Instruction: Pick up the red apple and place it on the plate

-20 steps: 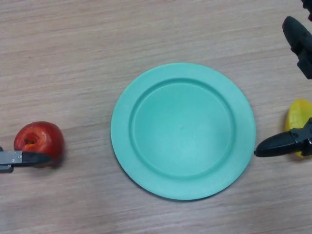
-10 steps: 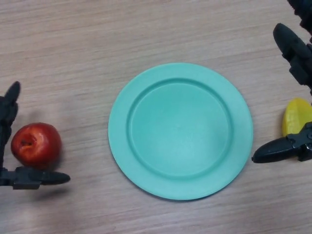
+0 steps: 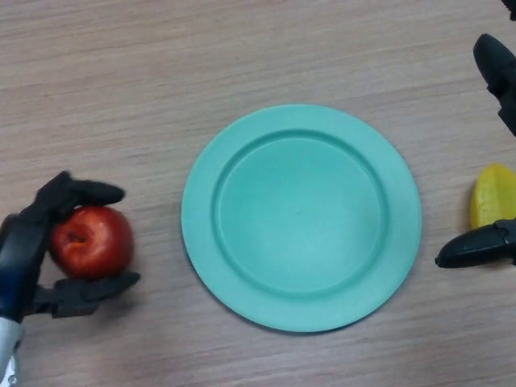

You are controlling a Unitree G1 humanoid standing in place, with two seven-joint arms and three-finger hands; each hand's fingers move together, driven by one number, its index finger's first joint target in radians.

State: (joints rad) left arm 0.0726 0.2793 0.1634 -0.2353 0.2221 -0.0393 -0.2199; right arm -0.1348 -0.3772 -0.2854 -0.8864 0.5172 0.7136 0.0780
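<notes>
The red apple (image 3: 93, 241) lies on the wooden table at the left, a short way left of the green plate (image 3: 301, 216). My left hand (image 3: 24, 250) is around the apple: fingers curl over its far side and the thumb lies along its near side. The plate sits in the middle of the table with nothing on it. My right hand (image 3: 484, 246) shows at the right edge, its fingers straight and spread, holding nothing.
A yellow fruit-like object (image 3: 492, 196) lies at the right edge, below my right hand and just right of the plate.
My left hand has moved right and closed in around the apple, which has shifted slightly toward the plate. My right hand has barely moved at the right edge.
</notes>
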